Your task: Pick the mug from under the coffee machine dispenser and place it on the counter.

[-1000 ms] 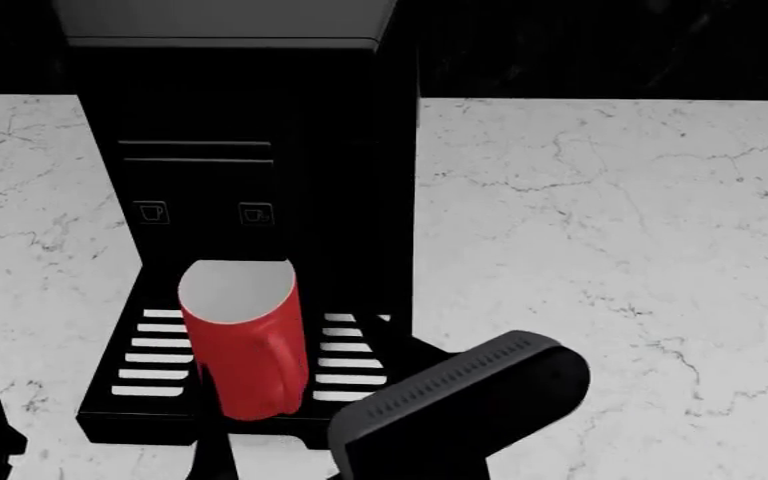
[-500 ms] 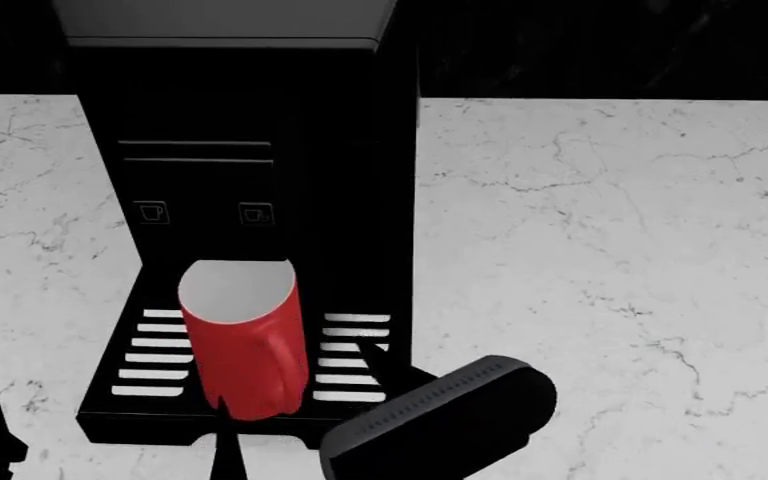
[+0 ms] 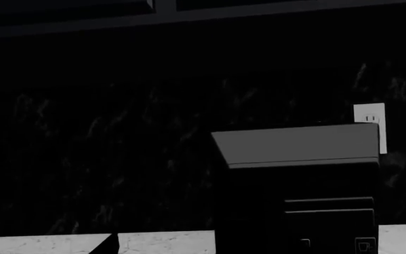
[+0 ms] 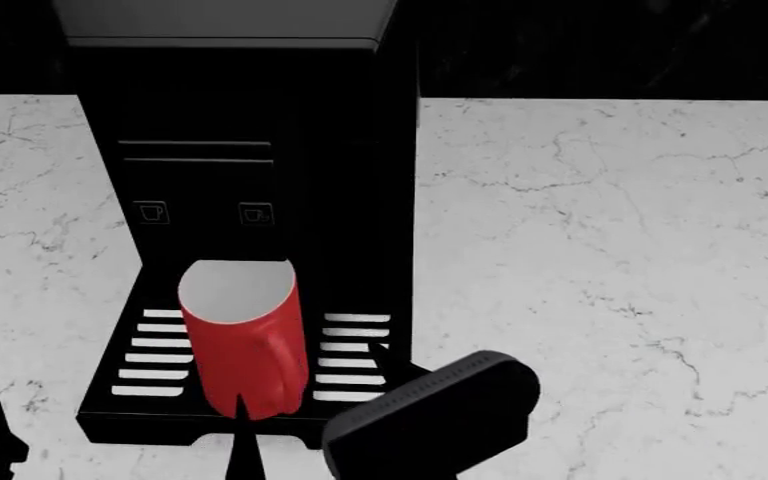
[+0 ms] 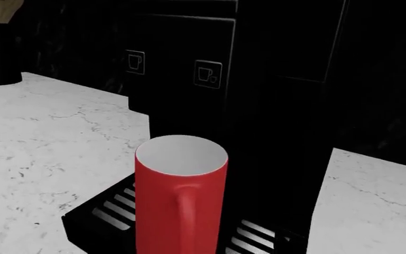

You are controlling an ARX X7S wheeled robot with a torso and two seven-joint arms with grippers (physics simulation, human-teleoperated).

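The mug stands upright on the coffee machine dispenser's drip tray, not yet grabbed. The right gripper is near it, jaws apart, I think. Next, close on the mug. The left jaws are not seen.

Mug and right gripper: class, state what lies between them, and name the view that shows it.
Nothing lies between them. In the head view, the right gripper straddles the red mug's base over the slotted drip tray; contact cannot be told.

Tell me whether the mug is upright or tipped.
Upright. The mug stands on the drip tray, open rim facing up, sides vertical, handle toward the right wrist camera.
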